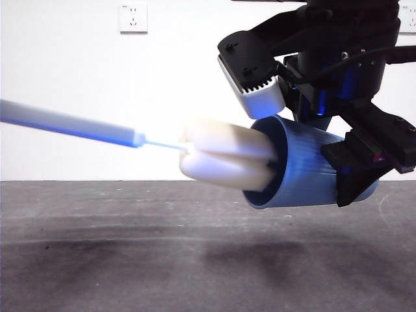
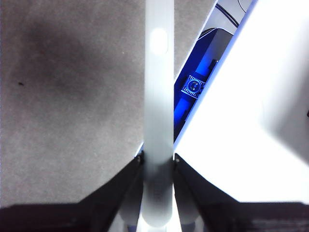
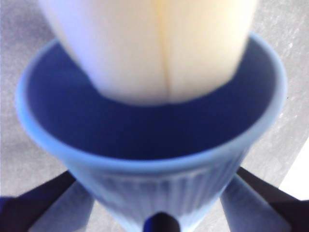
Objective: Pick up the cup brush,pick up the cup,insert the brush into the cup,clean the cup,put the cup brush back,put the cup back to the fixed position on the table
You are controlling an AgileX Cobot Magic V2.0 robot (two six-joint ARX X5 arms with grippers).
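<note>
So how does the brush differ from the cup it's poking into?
The cup brush is long and slim, with a grey handle and a cream sponge head; the cup is short, wide, blue and ribbed. The brush is solid and only its head tip enters the cup's mouth; the cup is hollow and lies tilted on its side. The left tool grips the brush handle, the right tool the cup. Both hang above the table.

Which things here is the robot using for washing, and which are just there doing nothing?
Used for the job:
- the cup brush, sponge head partly inside the cup, handle held by the left gripper
- the cup, tipped on its side above the table, held by the right gripper

Just there:
- the wall socket on the white wall
</note>
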